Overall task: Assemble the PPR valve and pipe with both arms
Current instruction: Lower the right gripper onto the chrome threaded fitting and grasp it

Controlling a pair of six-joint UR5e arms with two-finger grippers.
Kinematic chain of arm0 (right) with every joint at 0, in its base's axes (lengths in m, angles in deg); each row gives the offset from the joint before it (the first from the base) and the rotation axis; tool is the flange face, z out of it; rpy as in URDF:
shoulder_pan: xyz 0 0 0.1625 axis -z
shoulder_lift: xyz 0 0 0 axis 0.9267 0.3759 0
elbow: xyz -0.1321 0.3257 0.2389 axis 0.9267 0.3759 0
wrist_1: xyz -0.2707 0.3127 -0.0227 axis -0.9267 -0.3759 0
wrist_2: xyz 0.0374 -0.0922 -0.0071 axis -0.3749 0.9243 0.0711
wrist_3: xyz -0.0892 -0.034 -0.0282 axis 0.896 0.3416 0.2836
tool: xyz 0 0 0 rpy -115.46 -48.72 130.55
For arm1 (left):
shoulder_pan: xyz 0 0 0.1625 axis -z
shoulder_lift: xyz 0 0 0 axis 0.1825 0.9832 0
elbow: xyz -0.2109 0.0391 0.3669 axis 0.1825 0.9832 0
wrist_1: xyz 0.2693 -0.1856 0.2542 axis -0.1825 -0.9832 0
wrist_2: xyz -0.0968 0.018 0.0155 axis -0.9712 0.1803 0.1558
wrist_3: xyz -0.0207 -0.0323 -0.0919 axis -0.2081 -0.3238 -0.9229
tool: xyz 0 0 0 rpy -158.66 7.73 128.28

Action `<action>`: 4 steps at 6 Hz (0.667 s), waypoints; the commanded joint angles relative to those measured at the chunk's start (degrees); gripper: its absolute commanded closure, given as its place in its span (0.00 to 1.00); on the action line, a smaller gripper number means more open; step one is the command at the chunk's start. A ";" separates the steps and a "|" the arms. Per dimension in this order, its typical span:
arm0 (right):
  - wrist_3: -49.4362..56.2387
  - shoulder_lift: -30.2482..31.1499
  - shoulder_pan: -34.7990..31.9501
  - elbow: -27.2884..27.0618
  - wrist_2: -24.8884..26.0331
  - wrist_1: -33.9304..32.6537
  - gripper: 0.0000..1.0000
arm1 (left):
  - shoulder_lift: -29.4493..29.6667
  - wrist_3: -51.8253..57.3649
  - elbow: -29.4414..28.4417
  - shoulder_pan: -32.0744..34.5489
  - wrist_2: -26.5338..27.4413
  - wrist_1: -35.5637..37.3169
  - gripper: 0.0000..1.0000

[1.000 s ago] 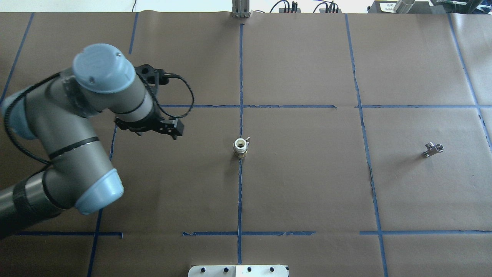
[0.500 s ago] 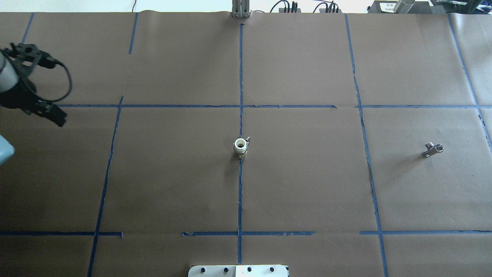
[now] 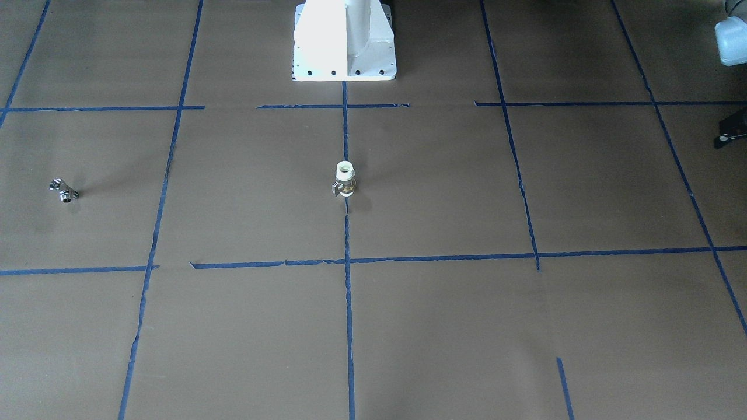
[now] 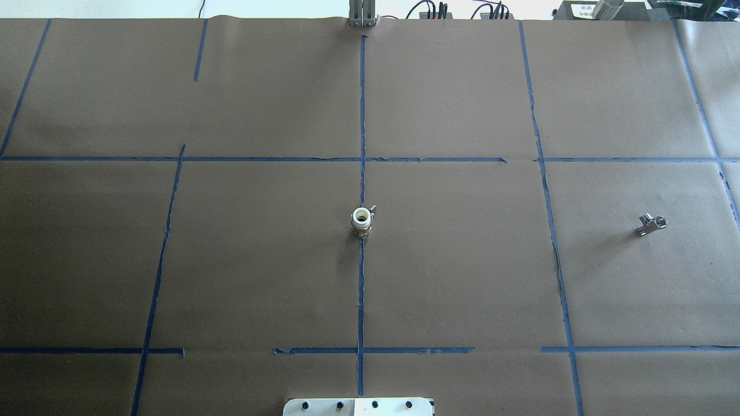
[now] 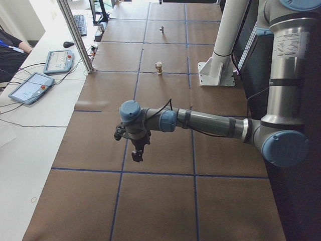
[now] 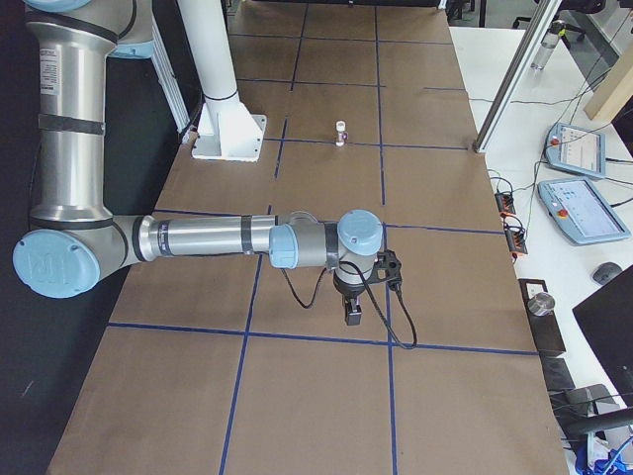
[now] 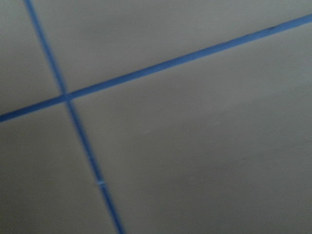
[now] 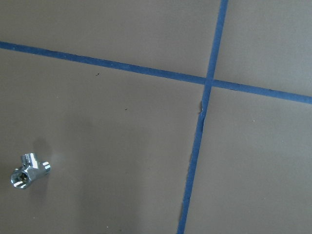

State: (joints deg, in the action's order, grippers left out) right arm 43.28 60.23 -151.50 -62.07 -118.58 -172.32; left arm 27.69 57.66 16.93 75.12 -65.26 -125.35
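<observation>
PPR valve (image 4: pixel 361 221) upright; pipe (image 4: pixel 651 224) lies well apart to valve's right; left gripper (image 5: pixel 136 154) and right gripper (image 6: pixel 352 315) far from valve, jaws wide open

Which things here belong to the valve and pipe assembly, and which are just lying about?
Job: PPR valve, upright on the centre tape line; pipe, lying apart from it; left pincer; right pincer.
Lying about: near pendant; far pendant; keyboard; mouse, all on the side bench.
</observation>
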 commanded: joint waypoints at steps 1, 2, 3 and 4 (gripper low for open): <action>-10.85 -0.40 5.94 -2.09 0.18 1.63 0.00 | -3.34 3.40 -1.48 5.77 -1.06 -0.27 0.00; -19.08 1.60 9.80 -1.66 0.45 10.43 0.00 | -3.44 3.49 -1.30 5.77 -1.15 -1.14 0.00; -27.60 3.27 14.80 -0.88 2.80 19.57 0.00 | -3.44 3.49 -1.91 5.77 -1.15 -2.28 0.00; -33.61 3.38 19.11 0.70 4.04 25.92 0.00 | -3.44 3.49 -2.18 5.77 -1.15 -3.25 0.00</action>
State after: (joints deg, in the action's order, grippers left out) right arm 16.23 63.05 -136.71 -62.61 -115.91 -153.27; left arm 24.29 61.13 15.06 80.85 -66.39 -127.65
